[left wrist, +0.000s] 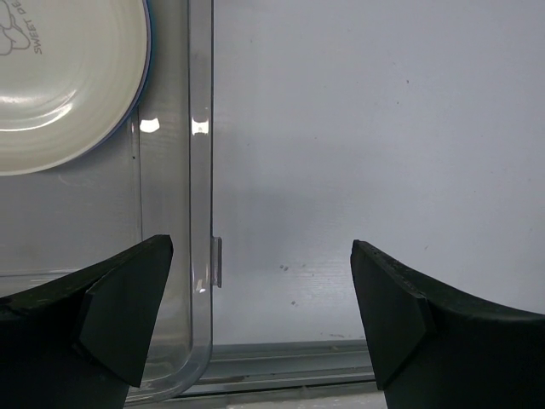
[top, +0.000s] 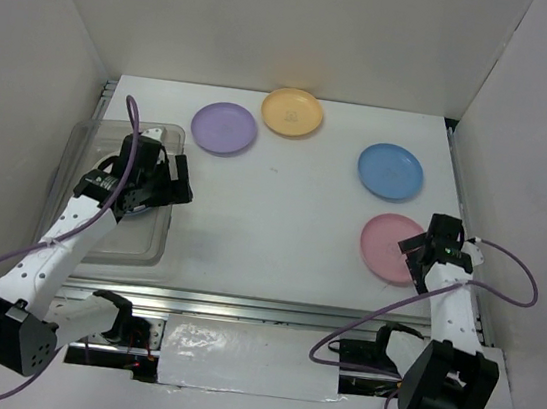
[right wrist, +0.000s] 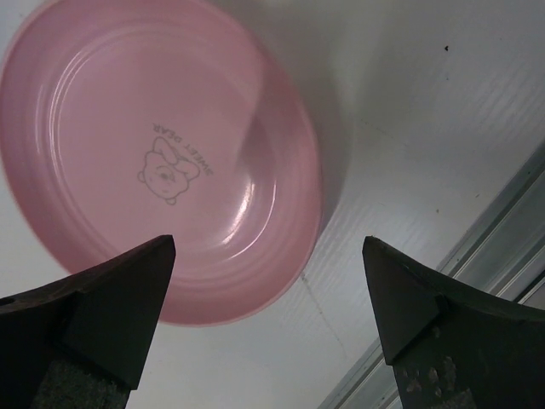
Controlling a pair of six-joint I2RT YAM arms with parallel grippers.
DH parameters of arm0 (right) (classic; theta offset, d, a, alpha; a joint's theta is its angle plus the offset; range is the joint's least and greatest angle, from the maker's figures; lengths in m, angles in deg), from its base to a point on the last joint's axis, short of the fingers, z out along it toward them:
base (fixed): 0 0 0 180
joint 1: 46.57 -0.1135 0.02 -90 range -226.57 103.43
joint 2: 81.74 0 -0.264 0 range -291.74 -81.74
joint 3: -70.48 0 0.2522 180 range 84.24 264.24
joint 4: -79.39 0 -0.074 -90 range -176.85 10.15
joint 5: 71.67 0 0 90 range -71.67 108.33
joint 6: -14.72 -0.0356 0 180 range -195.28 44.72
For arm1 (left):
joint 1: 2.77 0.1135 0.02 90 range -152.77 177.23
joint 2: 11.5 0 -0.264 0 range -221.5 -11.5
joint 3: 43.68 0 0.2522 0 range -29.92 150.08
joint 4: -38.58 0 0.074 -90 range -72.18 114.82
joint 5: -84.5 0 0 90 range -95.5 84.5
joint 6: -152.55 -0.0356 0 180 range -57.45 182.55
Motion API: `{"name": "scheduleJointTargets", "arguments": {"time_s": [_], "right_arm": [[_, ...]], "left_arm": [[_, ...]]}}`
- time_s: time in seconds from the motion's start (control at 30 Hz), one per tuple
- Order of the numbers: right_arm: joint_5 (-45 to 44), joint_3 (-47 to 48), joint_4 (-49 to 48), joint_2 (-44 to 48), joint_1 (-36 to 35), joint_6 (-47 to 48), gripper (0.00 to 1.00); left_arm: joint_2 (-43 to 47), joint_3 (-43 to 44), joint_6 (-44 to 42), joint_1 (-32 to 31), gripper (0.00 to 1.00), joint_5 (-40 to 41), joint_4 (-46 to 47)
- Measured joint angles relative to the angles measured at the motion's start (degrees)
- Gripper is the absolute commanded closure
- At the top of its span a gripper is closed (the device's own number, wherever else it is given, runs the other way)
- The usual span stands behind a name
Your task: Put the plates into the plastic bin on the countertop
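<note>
Pick-up of the pink plate (right wrist: 153, 153) looks like the step in hand. The right pincer (right wrist: 268, 256) hangs over that plate's near rim with its jaws spread wide, one finger above the plate's inside and the other above the bare desk (top: 291, 227), and nothing between them. Whether either finger touches the plate cannot be told. The next move probably calls for lowering until the rim sits between the fingers, pinching it, then carrying the plate across to the plastic bin (top: 127, 241) at the left side of the desk. The plate is shallow and lies flat, so the lower finger will likely need to slip under the lip. The left pincer (left wrist: 260, 260) is also spread and holds nothing. It straddles the bin's clear side wall (left wrist: 200, 128), one finger over the bin floor and the other over the desk outside it. A cream plate (left wrist: 60, 77) lies inside the bin, with a thin blue edge showing at its rim, perhaps another plate beneath. Out on the desk, apart from one another, lie a lilac plate (top: 225, 128), an orange-yellow plate (top: 292, 112) just beside it at the far edge, and a blue plate (top: 390, 170) beyond the pink one.
</note>
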Motion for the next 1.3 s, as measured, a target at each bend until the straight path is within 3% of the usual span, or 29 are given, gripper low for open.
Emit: {"name": "scheduleJointTargets", "arguments": {"time_s": [0.27,0.37,0.5,0.63,0.87,0.93,1.07,1.3], "right_arm": [[0.3,-0.1,-3.0,-11.4,0.3,-1.2,0.04],[0.9,-0.1,-4.0,-16.3,0.3,-1.1,0.11],[2.4,-0.5,-6.0,-17.6,0.4,-0.9,0.35],[3.2,-1.7,-7.5,-16.3,0.6,-0.6,0.45],[7.7,-2.1,-13.4,-16.5,0.6,-0.5,1.00],[9.8,-2.0,-15.7,-16.3,-0.5,-0.9,1.00],[8.4,-0.9,-14.8,-12.3,-9.1,-1.1,1.00],[3.5,6.9,-4.7,-7.6,-35.3,-2.3,1.00]], "left_arm": [[0.3,-0.1,0.0,0.2,0.01,-0.5,0.1],[1.0,-0.5,0.0,0.3,0.01,-0.7,0.1],[1.4,-0.6,-0.1,0.7,0.01,-0.7,0.0],[1.4,-0.6,-1.0,1.7,0.01,-1.1,0.0],[1.4,-0.6,-1.5,3.2,0.01,-2.1,0.0],[1.4,-0.6,-1.5,3.8,0.01,-2.5,0.0],[1.4,-1.0,-1.6,4.4,0.01,-5.7,1.3],[-2.3,-2.5,0.8,1.3,0.01,-24.5,10.4]]}}
